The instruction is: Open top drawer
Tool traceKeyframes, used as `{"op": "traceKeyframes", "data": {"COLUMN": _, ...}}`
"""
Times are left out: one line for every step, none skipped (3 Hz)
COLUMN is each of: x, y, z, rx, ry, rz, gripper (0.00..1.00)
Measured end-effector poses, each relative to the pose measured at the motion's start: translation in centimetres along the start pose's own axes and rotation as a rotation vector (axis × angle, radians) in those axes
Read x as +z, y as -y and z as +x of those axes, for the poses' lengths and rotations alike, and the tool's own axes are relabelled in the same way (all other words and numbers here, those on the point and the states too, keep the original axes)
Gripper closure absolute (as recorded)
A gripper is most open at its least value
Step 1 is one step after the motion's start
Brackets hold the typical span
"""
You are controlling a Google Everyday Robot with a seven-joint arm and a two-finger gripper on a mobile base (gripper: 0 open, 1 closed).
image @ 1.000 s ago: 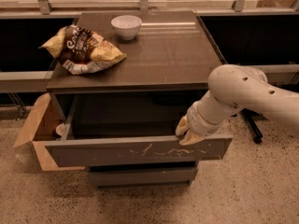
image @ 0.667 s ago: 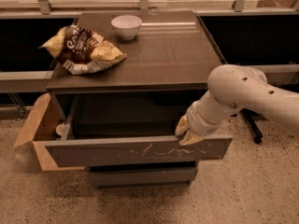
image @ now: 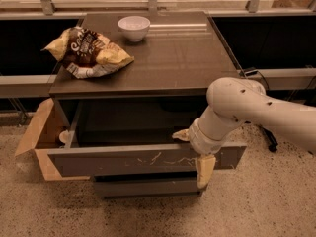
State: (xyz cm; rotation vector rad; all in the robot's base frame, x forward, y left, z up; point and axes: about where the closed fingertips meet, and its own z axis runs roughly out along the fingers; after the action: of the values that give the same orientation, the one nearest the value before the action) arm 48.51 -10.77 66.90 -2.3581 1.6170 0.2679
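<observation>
My gripper (image: 190, 158) is lower right of center, straddling the front of the top drawer (image: 123, 159). Fingers (image: 205, 168) are spread loose, and one now hangs over the scratched face, which it didn't 1 s ago. Drawer's pulled out, same spot as b4. Further back, chip bag (image: 89, 53) upper left and bowl (image: 134, 27) top center, no change.

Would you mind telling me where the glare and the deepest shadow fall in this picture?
Camera view: dim, warm light; a pale glare streak lies on the cabinet top to the right of the white bowl; the inside of the open top drawer sits in deep shadow; the gripper, at the right part of the drawer's front, shows pale.
</observation>
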Motion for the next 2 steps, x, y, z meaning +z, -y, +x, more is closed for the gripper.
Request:
{"op": "traceKeyframes", "data": {"x": 0.9, "y": -1.7, "z": -1.2, "rx": -0.011, "ry": 0.004, "rz": -0.045, "gripper": 0.19}}
{"op": "traceKeyframes", "data": {"x": 1.1, "y": -3.4, "z": -2.2, "rx": -0.008, "ry": 0.007, "rz": -0.073, "gripper": 0.42}}
